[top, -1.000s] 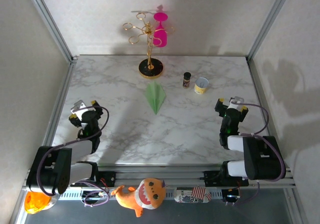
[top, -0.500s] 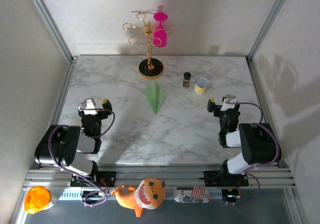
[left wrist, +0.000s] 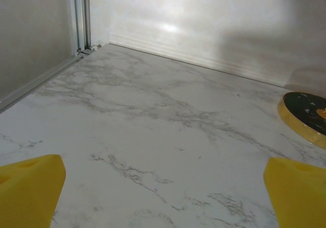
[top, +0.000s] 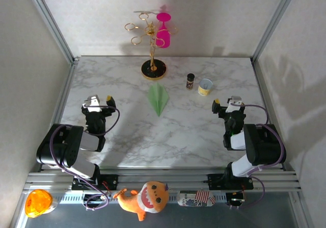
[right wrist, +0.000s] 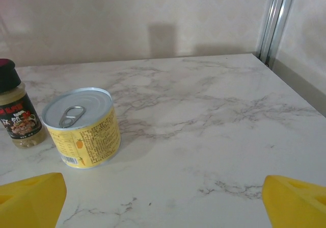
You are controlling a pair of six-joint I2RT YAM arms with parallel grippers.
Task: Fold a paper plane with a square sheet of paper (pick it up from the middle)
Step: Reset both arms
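1. Mid-table, a little toward the far side, the slim pale green paper plane (top: pixel 158 98) lies flat, a long pointed dart with a centre ridge, sharp tip aimed near.
2. The folding looks finished to me. The square sheet is this dart, and little seems left beyond parking the arms.
3. Left gripper (top: pixel 98 102) sits near the left edge, yellow pads spread wide with nothing between them.
4. Right gripper (top: pixel 226 103) mirrors it on the right, fingers released, well apart from the plane.
5. On to surfaces: glossy grey-veined marble tabletop (top: pixel 127 136), thin creased paper, a short yellow-labelled tin can (right wrist: pixel 84 126) with a pull-tab lid, and a small dark-capped spice jar (right wrist: pixel 18 118) just left of it.
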